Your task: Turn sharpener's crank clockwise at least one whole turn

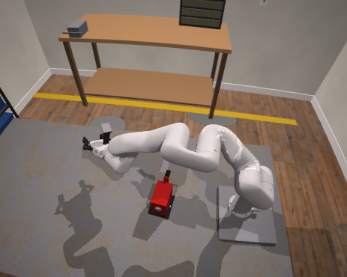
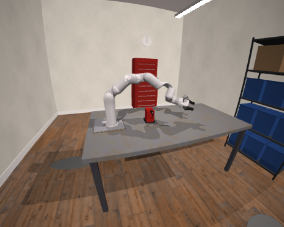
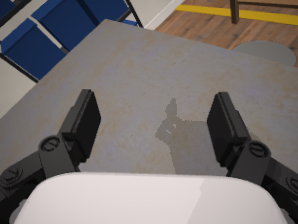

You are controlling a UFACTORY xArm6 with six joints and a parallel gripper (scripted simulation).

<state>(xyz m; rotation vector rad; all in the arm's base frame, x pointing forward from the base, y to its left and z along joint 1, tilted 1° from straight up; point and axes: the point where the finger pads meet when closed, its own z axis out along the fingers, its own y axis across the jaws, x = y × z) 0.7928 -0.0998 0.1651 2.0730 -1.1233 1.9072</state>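
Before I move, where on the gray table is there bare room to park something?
Most room: the table beyond the jaws, toward the blue bins. It is bare but narrower between the red sharpener and the arm's base plate.

Bright overhead light, hard dark shadows across the gray table (image 1: 37, 180) (image 2: 162, 144) (image 3: 135, 65), jagged shadow edges.
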